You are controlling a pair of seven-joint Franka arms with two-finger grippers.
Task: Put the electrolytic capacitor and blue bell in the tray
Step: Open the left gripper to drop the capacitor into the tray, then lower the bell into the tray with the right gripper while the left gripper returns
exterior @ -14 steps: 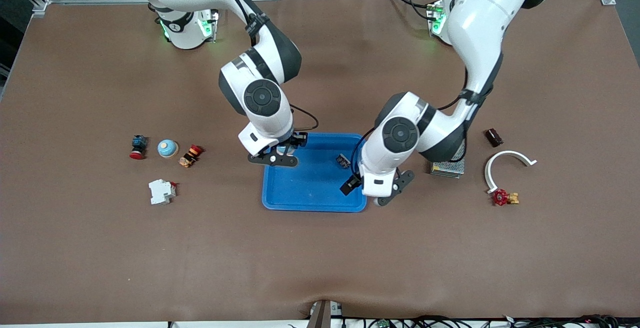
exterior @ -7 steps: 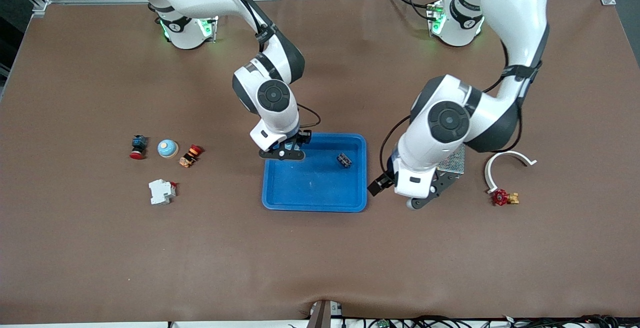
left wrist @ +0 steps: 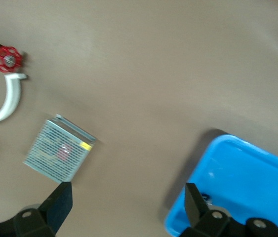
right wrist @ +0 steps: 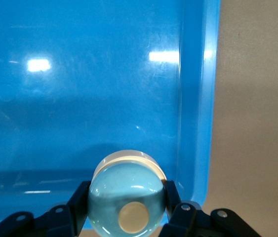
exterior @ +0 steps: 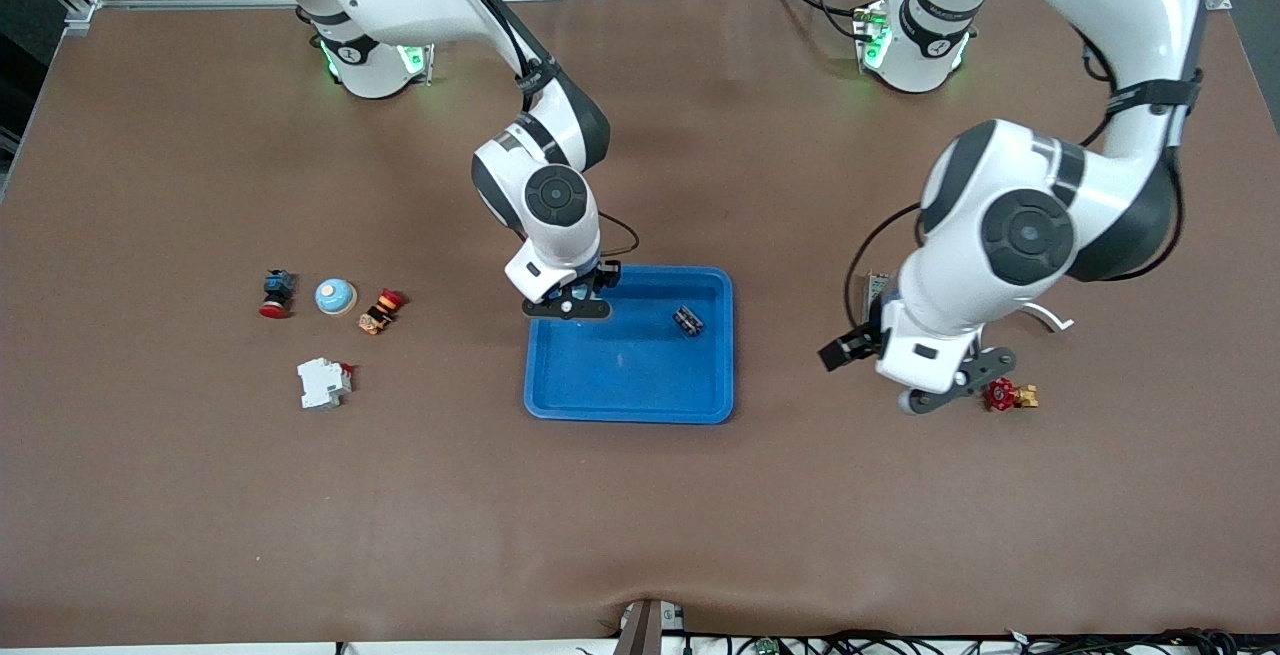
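Blue bell (right wrist: pixel 127 197) sits clamped between the fingers (right wrist: pixel 77 205) of the right gripper (exterior: pixel 567 307), which hangs low over the corner of the tray (exterior: pixel 630 385) toward the right arm's end of the surface. The electrolytic capacitor (exterior: pixel 687 320) already lies inside the tray, near the rim at the left arm's end. Over the past second the left gripper (left wrist: pixel 127 210) has pulled away from the tray's edge and swung out toward its own end of the surface. It now hovers with its fingers (left wrist: pixel 59 205) spread wide and empty, over bare surface between the tray and the grey mesh box (left wrist: pixel 59 150), with the box in its wrist view. The right gripper has meanwhile come down lower over the tray. Half the job looks done: the capacitor is delivered and the left arm is out of the way. The bell appears to need only lowering and release.
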